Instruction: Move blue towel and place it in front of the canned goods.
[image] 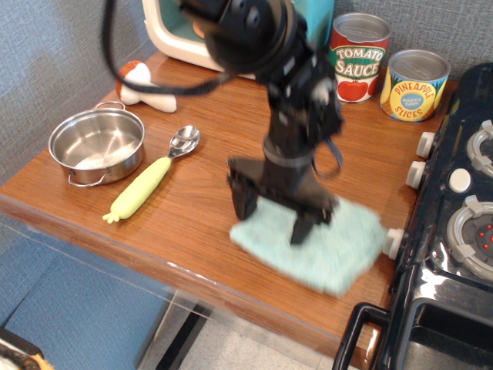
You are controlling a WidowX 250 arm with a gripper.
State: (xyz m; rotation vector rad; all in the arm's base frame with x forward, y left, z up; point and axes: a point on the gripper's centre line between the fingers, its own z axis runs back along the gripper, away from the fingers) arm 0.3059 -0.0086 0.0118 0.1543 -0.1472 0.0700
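The blue towel [343,247], a pale aqua cloth, lies blurred near the table's front right, beside the stove. My gripper [273,216] points down onto the towel's left part. Its two black fingers [245,202] stand apart with their tips on the cloth. The canned goods stand at the back right: the red Tomato Sauce can [356,58] and the yellow Pineapple Slices can [416,85]. Bare wood lies between the towel and the cans. The arm hides part of the towel's far edge.
A black toy stove [454,231] borders the table on the right, its knobs next to the towel. A steel bowl [96,144], a yellow-handled spoon [150,183] and a white mushroom toy [142,86] lie at the left. A toy microwave [173,35] stands at the back.
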